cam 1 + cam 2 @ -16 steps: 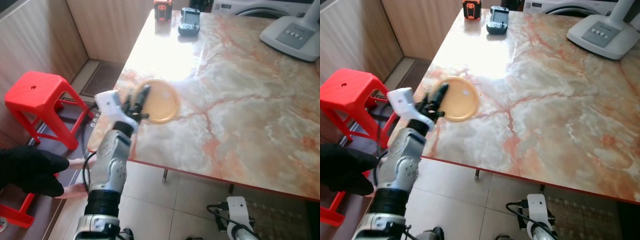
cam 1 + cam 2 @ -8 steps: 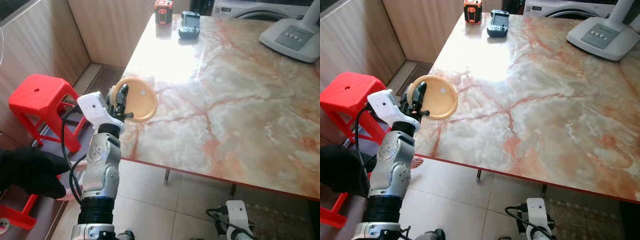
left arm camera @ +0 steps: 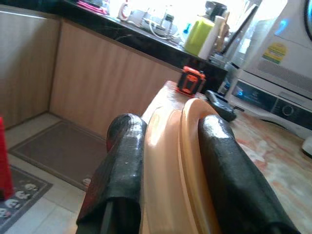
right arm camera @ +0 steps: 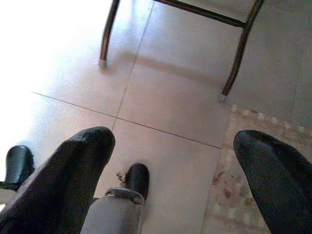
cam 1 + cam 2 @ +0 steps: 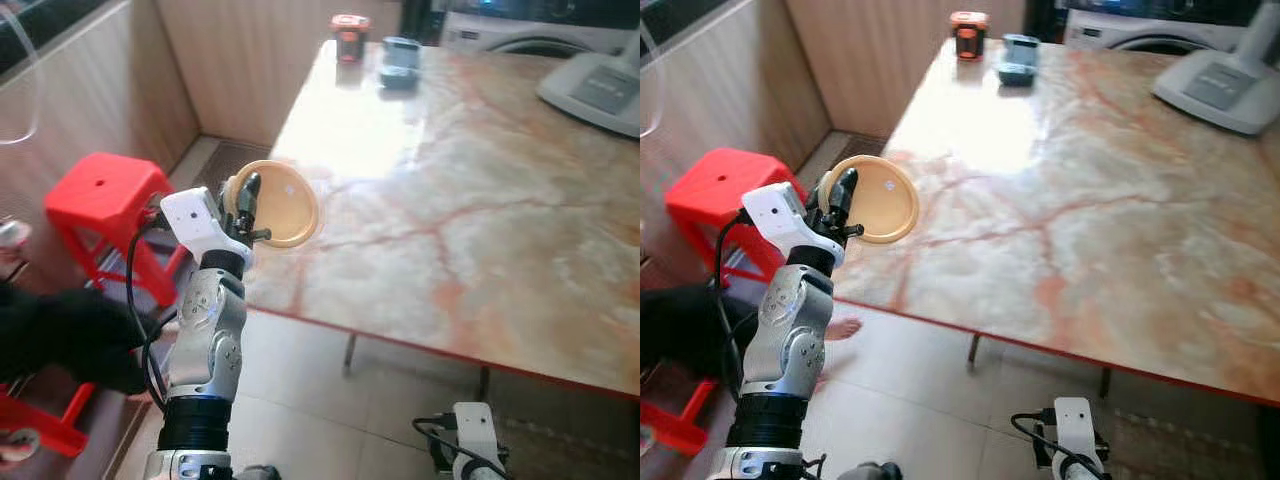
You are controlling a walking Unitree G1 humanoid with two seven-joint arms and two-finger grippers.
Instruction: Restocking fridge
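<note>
Left gripper (image 5: 243,205): fingers pinch the round shallow yellow plastic plate (image 5: 281,203), lifted at the marble table's (image 5: 480,220) 9 o'clock edge.
Advice: keep the pinch firm and the plate level while carrying.
Right gripper (image 4: 180,180): idle, fingers spread.

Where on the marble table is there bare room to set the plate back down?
The table is bare across its middle and near edge, right of the yellow plate held by the left gripper. It is crowded only at the far edge: orange box, dark device, grey appliance.
</note>
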